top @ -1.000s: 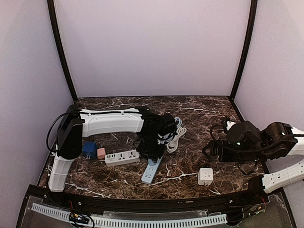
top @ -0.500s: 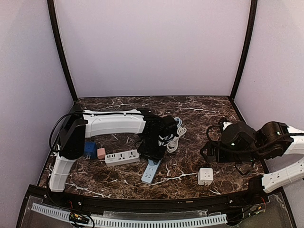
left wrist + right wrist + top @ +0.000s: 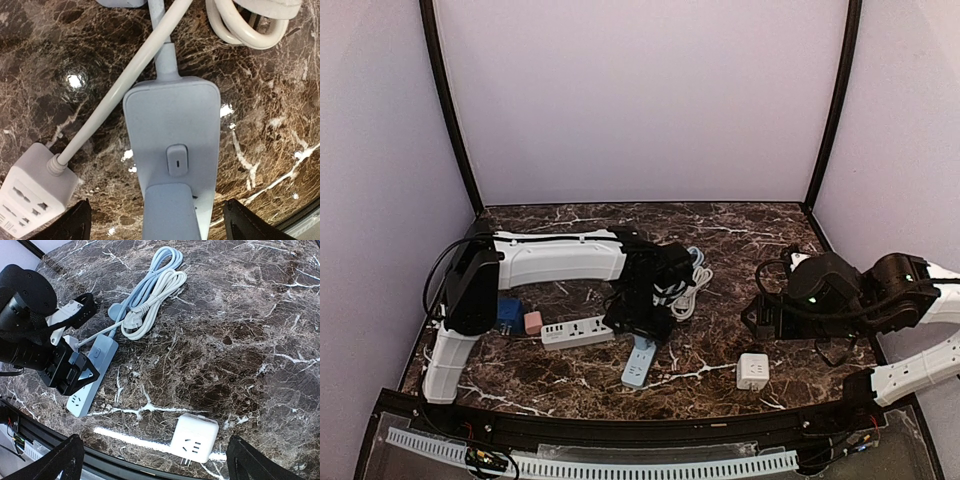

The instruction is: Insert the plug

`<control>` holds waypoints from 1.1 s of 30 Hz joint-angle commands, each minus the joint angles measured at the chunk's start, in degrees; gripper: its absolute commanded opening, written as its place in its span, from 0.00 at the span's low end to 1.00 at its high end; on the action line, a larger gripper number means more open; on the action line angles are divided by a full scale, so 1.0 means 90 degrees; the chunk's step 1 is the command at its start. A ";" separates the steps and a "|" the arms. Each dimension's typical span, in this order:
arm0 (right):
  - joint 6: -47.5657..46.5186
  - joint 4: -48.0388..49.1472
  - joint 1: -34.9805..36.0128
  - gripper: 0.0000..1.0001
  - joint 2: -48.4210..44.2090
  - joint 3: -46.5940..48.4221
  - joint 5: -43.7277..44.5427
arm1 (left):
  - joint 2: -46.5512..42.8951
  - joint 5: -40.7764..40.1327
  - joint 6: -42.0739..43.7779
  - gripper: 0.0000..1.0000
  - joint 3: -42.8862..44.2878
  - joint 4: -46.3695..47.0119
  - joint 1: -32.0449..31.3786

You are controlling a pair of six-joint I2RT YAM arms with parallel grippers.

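Note:
A pale blue power strip [image 3: 172,125] lies on the marble, its switch [image 3: 177,160] facing up. A pale blue plug [image 3: 167,212] stands on the strip's face just below the switch; its pins are hidden. My left gripper [image 3: 160,222] hangs straight over it, open, with a black finger well clear of it on either side. From above, the left gripper [image 3: 640,325] covers the strip's [image 3: 638,365] far half. My right gripper [image 3: 155,465] is open and empty, above a white cube adapter [image 3: 195,437] with its prongs toward the near edge.
A white power strip [image 3: 577,331] lies left of the blue one, its cable [image 3: 125,85] crossing the blue strip's cord. Small blue [image 3: 507,314] and pink [image 3: 533,322] adapters sit further left. Coiled blue and white cables [image 3: 688,280] lie behind. The white cube [image 3: 752,371] sits near the front rim.
My left gripper has gone from shut to wide open, letting go of the pale blue plug on the strip. The right arm has edged a little to the left.

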 commanded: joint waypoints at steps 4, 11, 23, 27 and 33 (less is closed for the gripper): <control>0.0257 -0.0102 -0.0080 0.99 0.0081 0.0100 0.0085 | -0.1031 -0.0198 -0.0051 0.97 -0.0018 -0.0422 -0.0047; 0.0801 -0.0210 -0.0292 0.99 0.0387 -0.0303 -0.0535 | -0.1582 -0.0424 -0.0055 0.97 -0.0065 -0.0596 -0.0048; 0.1029 0.0122 -0.0390 0.99 0.1771 -0.0806 -0.1706 | -0.2818 -0.0816 -0.0082 0.95 -0.1013 -0.0610 -0.0037; 0.0854 0.0684 -0.0582 0.99 0.1917 -0.1241 -0.2007 | -0.3259 -0.0888 -0.0121 0.95 -0.1355 -0.0591 -0.0011; 0.0745 0.1058 -0.0886 0.99 0.2020 -0.1492 -0.2228 | -0.3827 -0.0951 -0.0132 0.95 -0.1796 -0.0697 0.0054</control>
